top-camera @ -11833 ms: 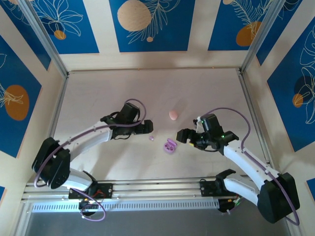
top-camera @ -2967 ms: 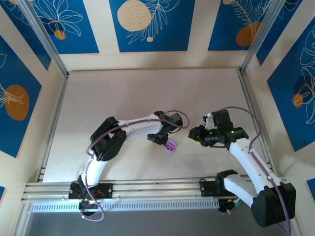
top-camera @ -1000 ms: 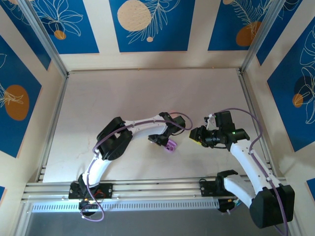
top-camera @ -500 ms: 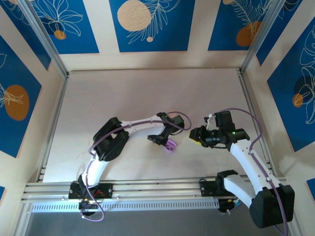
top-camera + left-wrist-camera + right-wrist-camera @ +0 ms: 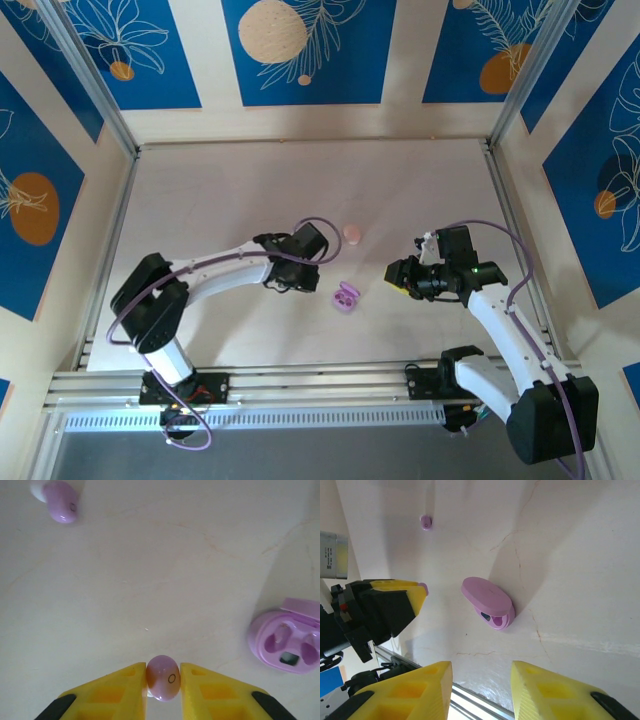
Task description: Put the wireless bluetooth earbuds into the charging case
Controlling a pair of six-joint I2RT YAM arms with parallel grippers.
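Purple earbud [image 5: 163, 681] is clamped between the yellow fingers [image 5: 125, 690] of the left gripper [image 5: 163, 669], one finger on each side of it and the bud lifted off the pale table [image 5: 165, 570]. From the right wrist the same bud shows at the tip of that gripper [image 5: 422, 589], just beside the charging case [image 5: 487, 600] but apart from it. The purple charging case [image 5: 289, 644] lies on the table with its lid open and two wells showing; from above it sits between the two arms [image 5: 345, 297], near the front of the table. A second earbud [image 5: 62, 507], also purple with a white part beside it, lies loose on the table, well apart from the case. The right gripper [image 5: 481, 671] hangs to the right of the case [image 5: 394, 277] with its yellow fingers spread and nothing between them. A small pinkish item [image 5: 352, 233] lies beyond the case; whether it is that second bud cannot be told.
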